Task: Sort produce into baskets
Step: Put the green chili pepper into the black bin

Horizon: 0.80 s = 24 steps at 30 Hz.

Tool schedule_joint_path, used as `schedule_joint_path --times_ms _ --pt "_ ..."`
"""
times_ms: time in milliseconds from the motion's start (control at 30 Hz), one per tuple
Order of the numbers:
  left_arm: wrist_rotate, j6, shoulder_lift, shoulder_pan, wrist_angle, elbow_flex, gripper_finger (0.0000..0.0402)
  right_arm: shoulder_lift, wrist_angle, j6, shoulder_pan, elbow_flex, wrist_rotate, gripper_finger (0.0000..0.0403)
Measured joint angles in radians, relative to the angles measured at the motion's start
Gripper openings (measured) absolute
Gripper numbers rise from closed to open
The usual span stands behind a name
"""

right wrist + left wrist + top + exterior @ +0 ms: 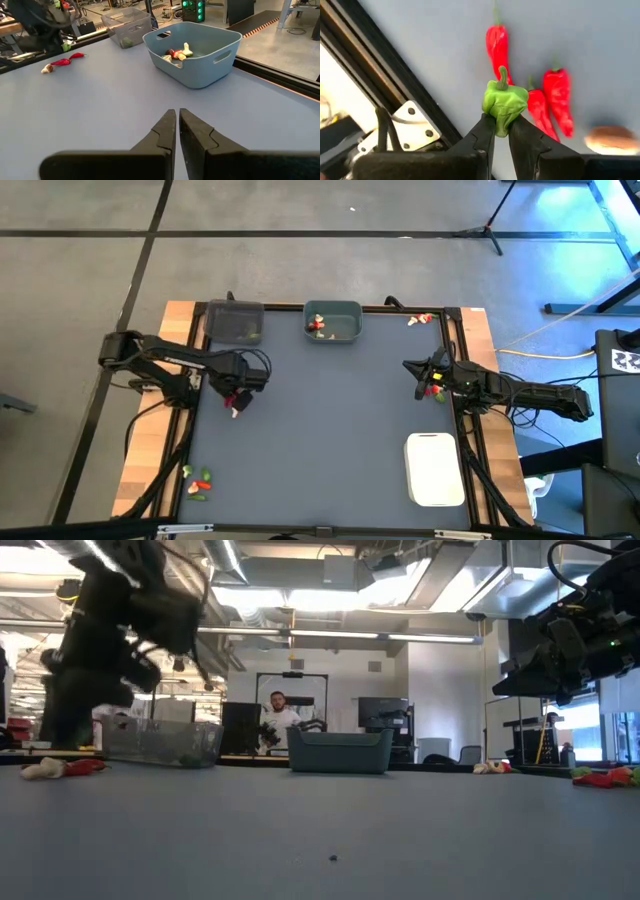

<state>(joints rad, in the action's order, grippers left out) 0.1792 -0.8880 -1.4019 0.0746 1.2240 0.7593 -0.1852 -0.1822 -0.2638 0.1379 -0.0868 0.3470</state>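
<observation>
The left gripper (502, 131) is clamped on a small green pepper (505, 102), pinched at its lower end with the stem pointing away from the fingers. From above, that gripper (243, 383) sits over the left part of the table, a little in front of the dark grey bin (234, 322) at the far edge. Right under it on the mat lie three red chilies (496, 46) and a pale tan piece (611, 138), all just beside each other; in the high view they're only a small red-and-white smudge (236, 404), so it's hard to tell exactly how they lie.

The right gripper (177, 131) has its fingers pressed nearly together with nothing between them. It hangs above the table's right edge (433, 376), with a few red and green bits (434, 391) below it.

The grey-teal bin (347, 334) is at the middle of the far edge and already has a few red and pale pieces (178, 52) inside. The dark grey bin holds something green (127, 42). The white tray (435, 470) sits near the front right corner, well apart from both bins.

More produce is scattered around: a small cluster (198, 482) at the front left corner and a few pieces (419, 319) at the far right corner.
</observation>
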Motion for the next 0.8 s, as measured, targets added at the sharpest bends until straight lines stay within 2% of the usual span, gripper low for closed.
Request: schedule_joint_path --times_ms 267,433,800 --pt "0.063 0.062 0.138 0.017 -0.024 0.097 0.0047 0.0 0.0 0.0 0.0 0.0 0.0 0.0026" --pt "0.113 0.13 0.202 0.074 -0.113 0.108 0.0051 0.0 0.0 0.0 0.0 0.0 0.0 0.0026" --pt "0.191 0.347 0.208 0.249 -0.301 0.108 0.0051 0.0 0.0 0.0 0.0 0.0 0.001 0.0026"
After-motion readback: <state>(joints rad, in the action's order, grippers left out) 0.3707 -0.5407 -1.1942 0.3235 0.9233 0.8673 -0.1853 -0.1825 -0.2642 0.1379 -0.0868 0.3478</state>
